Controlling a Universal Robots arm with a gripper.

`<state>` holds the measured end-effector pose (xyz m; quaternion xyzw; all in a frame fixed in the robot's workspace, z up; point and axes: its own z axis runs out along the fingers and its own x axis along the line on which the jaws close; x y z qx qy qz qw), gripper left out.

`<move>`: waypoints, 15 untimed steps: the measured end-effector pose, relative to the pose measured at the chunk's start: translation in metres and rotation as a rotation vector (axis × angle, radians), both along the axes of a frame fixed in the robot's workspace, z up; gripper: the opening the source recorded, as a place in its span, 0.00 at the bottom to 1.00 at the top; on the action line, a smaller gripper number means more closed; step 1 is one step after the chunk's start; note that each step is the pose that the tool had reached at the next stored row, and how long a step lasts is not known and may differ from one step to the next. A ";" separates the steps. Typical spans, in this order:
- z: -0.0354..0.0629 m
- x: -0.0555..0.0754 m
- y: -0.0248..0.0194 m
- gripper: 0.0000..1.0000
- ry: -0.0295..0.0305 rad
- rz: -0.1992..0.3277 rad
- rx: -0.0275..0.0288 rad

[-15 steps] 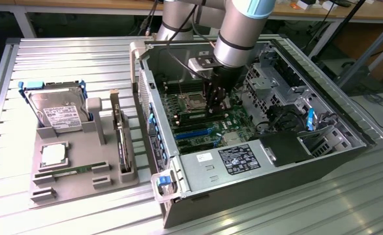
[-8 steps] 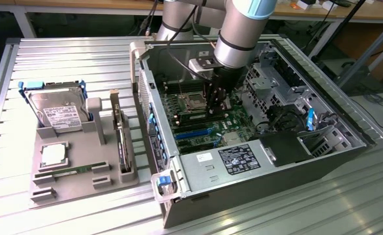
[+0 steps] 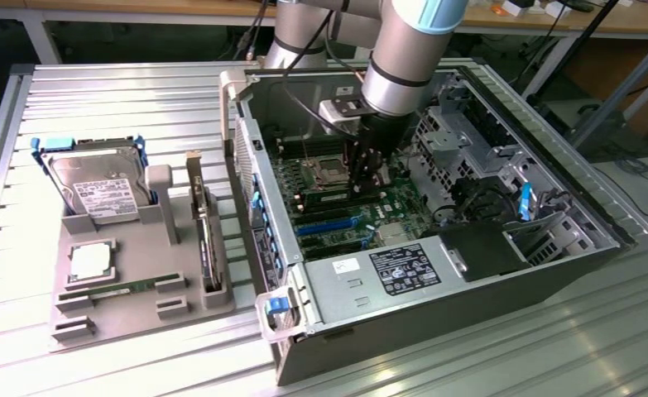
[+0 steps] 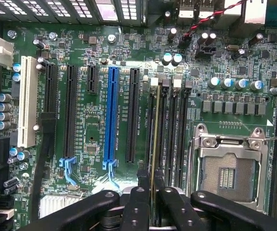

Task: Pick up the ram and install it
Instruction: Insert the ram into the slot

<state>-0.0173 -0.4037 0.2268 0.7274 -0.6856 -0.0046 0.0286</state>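
**Robot arm holds a memory stick over its slot inside an open computer**

An open computer case [image 3: 412, 331] lies on its side on a metal table, with the motherboard [image 4: 88, 130] facing up. The robot arm [image 3: 412, 50] reaches straight down into it. The gripper [image 4: 153, 178] has its jaws drawn narrow, pinching the ram [image 4: 153, 125]. The ram is held on edge and runs lengthwise along the memory slots [image 4: 169, 130], apparently so it can line up with one of them. These slots sit just beside the empty processor socket [image 4: 230, 173]. A matching stick [image 3: 119, 289] rests in a grey tray [image 3: 36, 273] outside the case.
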 end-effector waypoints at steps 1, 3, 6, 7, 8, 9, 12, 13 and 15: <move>-0.0002 0.000 0.0001 0.14 -0.0001 0.000 0.0002; -0.0004 0.003 0.0000 0.14 0.0000 0.000 0.0000; -0.0005 0.003 0.0000 0.14 -0.0001 0.000 0.0002; -0.0005 0.003 0.0000 0.14 -0.0001 0.002 0.0002; -0.0005 0.003 0.0000 0.14 0.0000 0.010 0.0002; -0.0005 0.003 0.0000 0.14 -0.0001 0.014 0.0002; -0.0046 0.003 0.0000 0.14 0.0000 0.014 -0.0018; -0.0045 0.003 0.0000 0.14 0.0000 0.014 -0.0020; -0.0046 0.003 0.0000 0.14 -0.0001 0.014 -0.0018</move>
